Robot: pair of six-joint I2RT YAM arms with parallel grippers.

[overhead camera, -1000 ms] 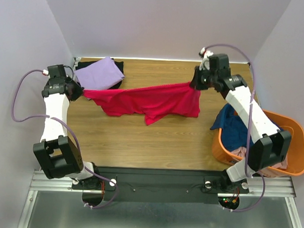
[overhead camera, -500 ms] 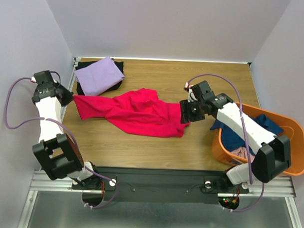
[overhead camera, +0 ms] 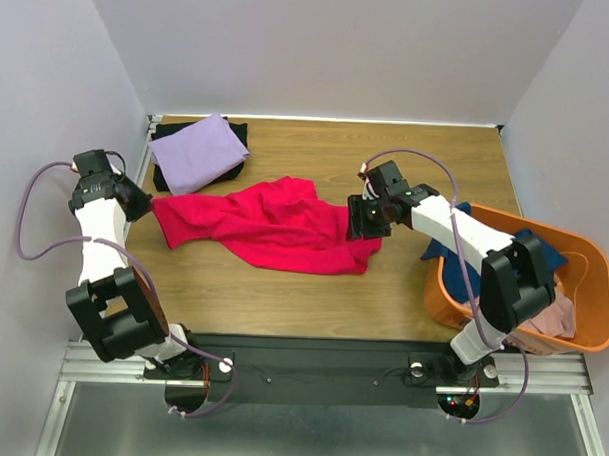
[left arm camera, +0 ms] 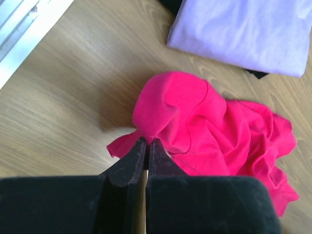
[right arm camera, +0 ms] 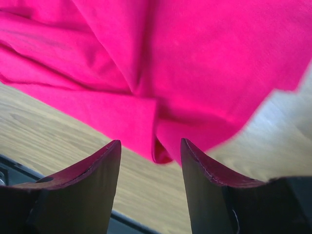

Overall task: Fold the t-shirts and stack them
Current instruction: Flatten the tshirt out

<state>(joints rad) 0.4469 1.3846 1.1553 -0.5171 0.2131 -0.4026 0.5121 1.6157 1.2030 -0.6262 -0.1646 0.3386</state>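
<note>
A bright crimson-pink t-shirt (overhead camera: 270,227) lies crumpled across the middle of the table. My left gripper (overhead camera: 148,205) is shut on its left edge; in the left wrist view the fingertips (left arm camera: 147,142) pinch a peak of the pink cloth (left arm camera: 209,126). My right gripper (overhead camera: 357,220) hangs open just over the shirt's right end. In the right wrist view, a fold of the shirt (right arm camera: 170,63) lies just beyond the parted jaws (right arm camera: 151,146), ungripped. A folded lavender t-shirt (overhead camera: 194,152) rests on a black one (overhead camera: 238,136) at the back left.
An orange tub (overhead camera: 591,343) stands at the right edge, holding a navy blue shirt (overhead camera: 479,259) and a dusty pink one (overhead camera: 551,322). The side walls stand close to both arms. The lavender shirt (left arm camera: 243,29) lies just beyond the left gripper.
The right gripper has opened and let go of the crimson-pink shirt. The shirt, stretched between both grippers a second ago, now lies slack on the table. The right arm swung nearer and leftward.
</note>
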